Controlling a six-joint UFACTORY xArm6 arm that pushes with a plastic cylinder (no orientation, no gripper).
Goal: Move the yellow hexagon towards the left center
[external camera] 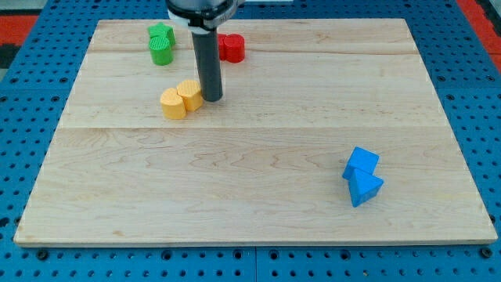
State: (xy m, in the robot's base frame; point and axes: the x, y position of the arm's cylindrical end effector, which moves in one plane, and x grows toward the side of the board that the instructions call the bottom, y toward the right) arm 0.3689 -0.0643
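Note:
Two yellow blocks touch each other at the upper left of the board: a yellow block (173, 103) on the left and a yellow block (189, 93) on the right; which one is the hexagon I cannot tell. My tip (212, 99) rests on the board just right of the right yellow block, touching or nearly touching it. The dark rod rises straight up from it to the view's top.
A green block (161, 43) stands near the board's top edge, left of the rod. A red block (231, 48) stands right of the rod at the top. Two blue blocks (362, 176) sit together at the lower right. The wooden board (250, 211) lies on a blue pegboard.

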